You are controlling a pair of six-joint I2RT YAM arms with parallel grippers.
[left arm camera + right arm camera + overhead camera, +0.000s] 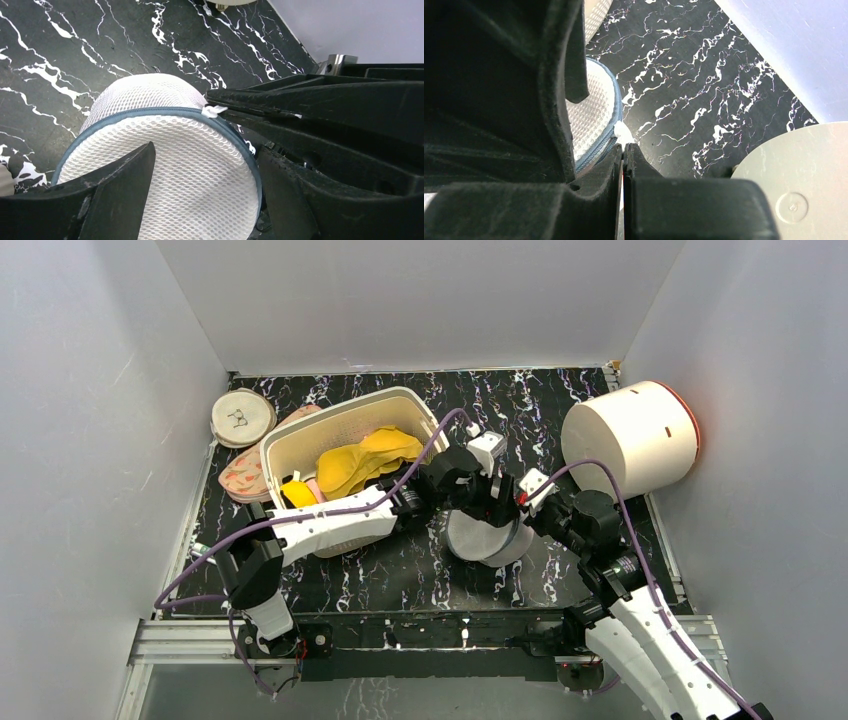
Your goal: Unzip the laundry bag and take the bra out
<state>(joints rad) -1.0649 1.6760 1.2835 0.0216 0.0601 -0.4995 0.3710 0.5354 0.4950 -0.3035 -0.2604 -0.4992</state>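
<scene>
- right gripper (623,150): jaws pressed together, pinching the white zip pull (623,132), which sticks out just past the tips.
- left gripper (205,150): jaws spread wide, right next to the right gripper's tips, with the bag in the gap.
- one left finger (115,190) lies across the lid face and the other (310,200) sits just beside the rim. Can't tell whether they squeeze the bag.
- laundry bag (125,92): white mesh drum directly under both grippers, resting on the table and tipped so the round lid (190,175) faces the left wrist camera.
- blue-grey zip tape (145,112) runs round the lid rim. The pull sits on the side nearest the right gripper, and the lid lies flush along the visible arc.
- contents can't be made out through the mesh.
- table (560,405): black with white marble veins, under both tools.
- laundry basket (335,420): white lattice, just left of the left gripper. The left forearm crosses its near corner in the top view.
- yellow bra (365,462): lying in the basket, left of the left gripper.
- pink patterned disc (243,478): flat, further left, against the basket's far-left wall.
- cream disc (242,417): has a bra symbol and sits beyond the pink disc, in the far left corner.
- white cylinder (625,435): has a red rim and lies on its side, beyond and to the right of the right gripper, well apart from the bag.
</scene>
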